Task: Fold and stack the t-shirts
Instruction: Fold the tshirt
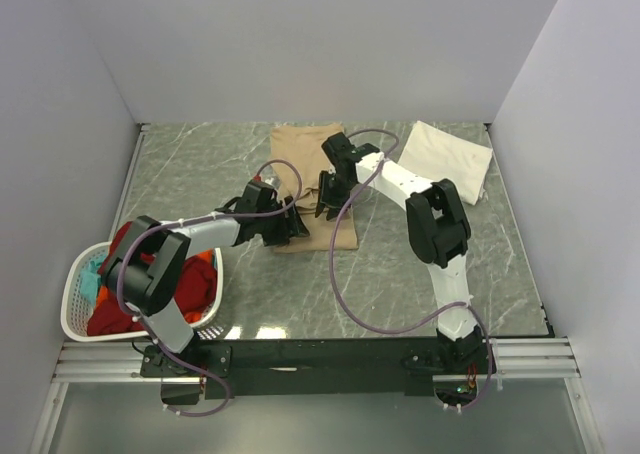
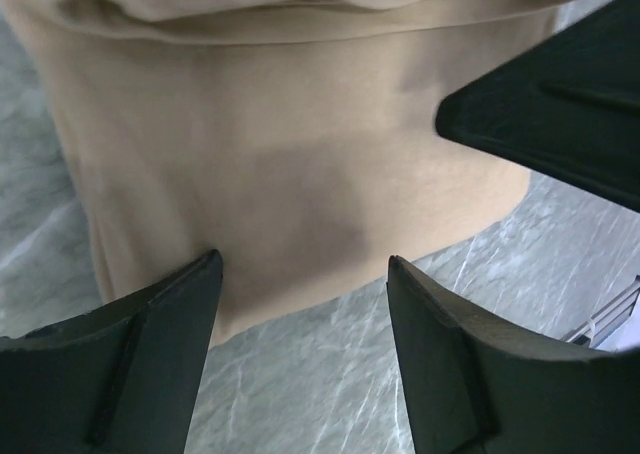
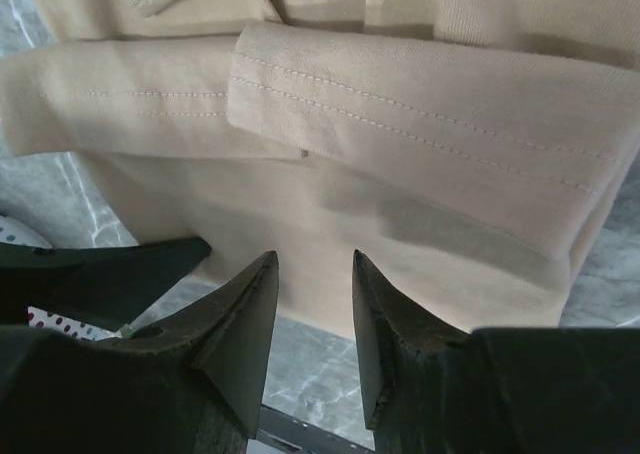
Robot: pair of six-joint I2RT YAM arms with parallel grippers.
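At the near edge of the tan t-shirt (image 1: 296, 154), which lies mid-counter partly folded into a long strip, both arms are at work. The left gripper (image 2: 305, 304) hovers over that near hem with its jaws spread wide and nothing between them. The right gripper (image 3: 313, 314) hangs just beside it, its jaws parted only partway, and no cloth looks pinched there either. A sleeve (image 3: 420, 124) is already turned in over the body of the tan t-shirt, its double stitching showing, so I judge the side folds done and the end-over-end fold still to come. To the right of the tan t-shirt, apart from it, a cream-white t-shirt (image 1: 445, 156) lies on the counter (image 1: 200, 164) as a finished flat rectangle, so one garment appears folded and no stack has been built yet. Well to the left of the tan t-shirt, and nearer the arm bases, a white laundry basket (image 1: 72, 319) holds a heap of red, orange and teal t-shirts (image 1: 195, 286), all unfolded. No brand, label or legible writing shows on any cloth.
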